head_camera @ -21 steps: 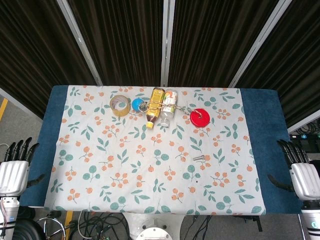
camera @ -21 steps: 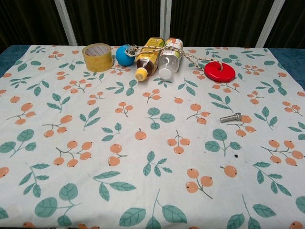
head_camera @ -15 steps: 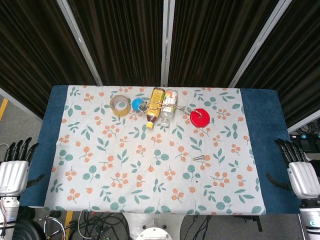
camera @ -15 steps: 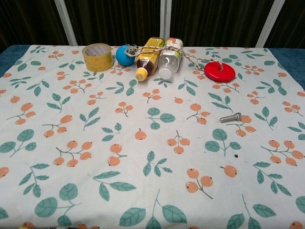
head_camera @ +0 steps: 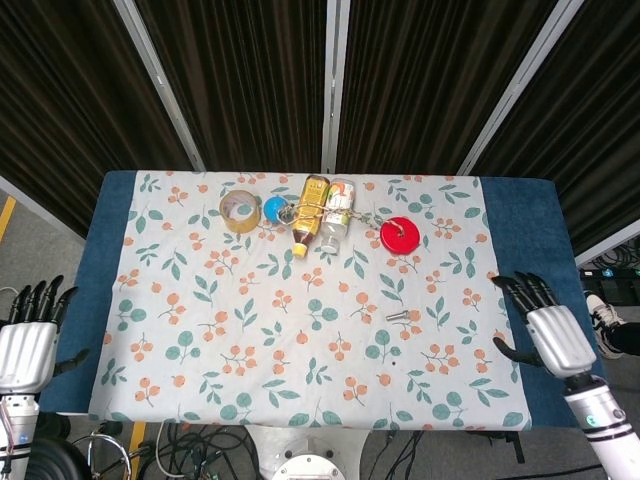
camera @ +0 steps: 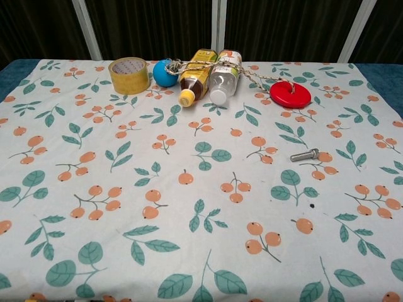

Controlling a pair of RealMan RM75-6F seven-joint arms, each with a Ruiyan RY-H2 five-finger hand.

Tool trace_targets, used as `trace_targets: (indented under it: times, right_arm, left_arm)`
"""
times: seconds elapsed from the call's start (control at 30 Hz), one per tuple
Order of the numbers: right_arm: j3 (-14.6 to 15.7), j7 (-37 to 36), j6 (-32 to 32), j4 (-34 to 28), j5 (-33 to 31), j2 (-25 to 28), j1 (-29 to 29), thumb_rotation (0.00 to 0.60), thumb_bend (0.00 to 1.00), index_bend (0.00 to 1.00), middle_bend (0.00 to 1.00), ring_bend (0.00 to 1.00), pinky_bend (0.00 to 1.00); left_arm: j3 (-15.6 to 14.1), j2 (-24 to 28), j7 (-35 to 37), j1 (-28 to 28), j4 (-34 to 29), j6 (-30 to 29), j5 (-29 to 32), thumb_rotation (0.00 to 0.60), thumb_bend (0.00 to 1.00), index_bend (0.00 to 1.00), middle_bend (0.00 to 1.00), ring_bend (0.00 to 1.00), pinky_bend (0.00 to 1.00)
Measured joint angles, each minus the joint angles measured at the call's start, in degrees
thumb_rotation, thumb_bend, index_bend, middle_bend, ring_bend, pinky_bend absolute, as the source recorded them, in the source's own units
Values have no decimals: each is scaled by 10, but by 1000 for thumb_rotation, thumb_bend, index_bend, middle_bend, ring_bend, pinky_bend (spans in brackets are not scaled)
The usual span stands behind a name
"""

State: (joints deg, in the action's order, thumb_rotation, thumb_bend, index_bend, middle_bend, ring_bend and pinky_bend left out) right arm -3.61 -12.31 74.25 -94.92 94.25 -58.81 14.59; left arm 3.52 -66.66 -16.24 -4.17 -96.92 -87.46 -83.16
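Near the right table edge: the right hand (head_camera: 552, 335) hangs over the blue border, fingers spread and pointing up the table, holding nothing.
Left hand: the left hand (head_camera: 27, 340) stays off the table's left corner, fingers straight and apart, holding nothing; neither hand shows in the chest view.
Nearest thing: a steel bolt (camera: 305, 155) lies flat on the cloth, well apart from the right hand and nearer to it than anything else.
Bolt handling: probably stiff, small, dense for its size and smooth; it may roll or slip, so a pinch across the shank just behind the head looks the surest hold.
Far row: a roll of tape (camera: 129, 75), a blue ball (camera: 165, 73), a yellow-capped bottle (camera: 196, 77) and a clear bottle (camera: 225, 77) lying side by side with twine (camera: 256, 78) wound about them, and a red disc (camera: 290, 95) on the twine's end.
Bundle handling: the bottles look light and round, likely to move together; the twine is soft.
Surface: a tablecloth (head_camera: 300, 330) printed with leaves and orange fruit, flat, over a blue table cover (head_camera: 520, 225).
Room: dark curtains (head_camera: 250, 80) with pale vertical rails behind; cables on the floor below the near edge.
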Motion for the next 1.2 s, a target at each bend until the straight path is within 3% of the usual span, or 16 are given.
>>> trace_targets:
  times: [0.2,0.5,0.87,1.2]
  right_arm:
    - [-19,14,-102,12,-3,-35,87,600,177,288,141,0,0]
    - [-33,142,-196,51,-41,-117,160,600,164,365,153,0,0]
    - [-28,292,-235,122,-103,-231,199,600,228,392,154,0,0]
    - [-20,328,-246,162,-133,-280,219,600,257,421,160,0,0]
  left_arm:
    - [0,-1,4,1,3,4,5,600,0,139,39,0,0]
    - [3,-5,12,-5,13,15,13,600,0,139,39,0,0]
    - [3,-11,30,-7,28,21,17,600,0,139,39,0,0]
    - [1,-15,43,-1,38,17,21,600,0,139,39,0,0]
